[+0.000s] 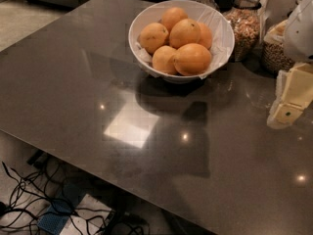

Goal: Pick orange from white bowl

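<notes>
I get one camera: high, looking down across table (73, 82) toward bowl (168, 77) at far side, mid-range; gripper (286, 106) at right frame edge.

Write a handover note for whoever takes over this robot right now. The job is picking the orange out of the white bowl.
Gripper: at the right edge of the view, above the table, apart from the bowl, carrying no orange.
Orange: front right in the white bowl, with five others.
Bowl: far side of the table, jars behind it.
Done: nothing lifted yet.
Left: reach the bowl, grasp the orange, lift it out.
</notes>
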`<state>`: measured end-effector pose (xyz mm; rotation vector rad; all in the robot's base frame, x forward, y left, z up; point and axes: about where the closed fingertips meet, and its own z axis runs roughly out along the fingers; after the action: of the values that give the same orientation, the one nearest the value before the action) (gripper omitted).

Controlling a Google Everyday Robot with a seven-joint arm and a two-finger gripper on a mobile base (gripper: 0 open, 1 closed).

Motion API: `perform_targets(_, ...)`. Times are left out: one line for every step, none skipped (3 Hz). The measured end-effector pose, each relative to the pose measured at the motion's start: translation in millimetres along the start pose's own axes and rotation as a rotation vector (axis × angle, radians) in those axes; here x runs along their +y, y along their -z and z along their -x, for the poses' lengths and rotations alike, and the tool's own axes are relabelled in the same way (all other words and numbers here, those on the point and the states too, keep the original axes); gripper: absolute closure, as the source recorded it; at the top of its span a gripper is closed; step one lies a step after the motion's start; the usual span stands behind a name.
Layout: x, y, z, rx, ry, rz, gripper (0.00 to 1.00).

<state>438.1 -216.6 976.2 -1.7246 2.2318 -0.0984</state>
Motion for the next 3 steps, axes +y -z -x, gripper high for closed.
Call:
perform_targets(0.0,0.0,0.0,0.0,0.0,0.0,0.0)
perform_targets(-2.3,-0.4,1.6,-0.009,-0.021,-0.008,0.0)
perform_targets(-10.8,-13.8,18.6,-0.061,-0.077,-0.023,0.0)
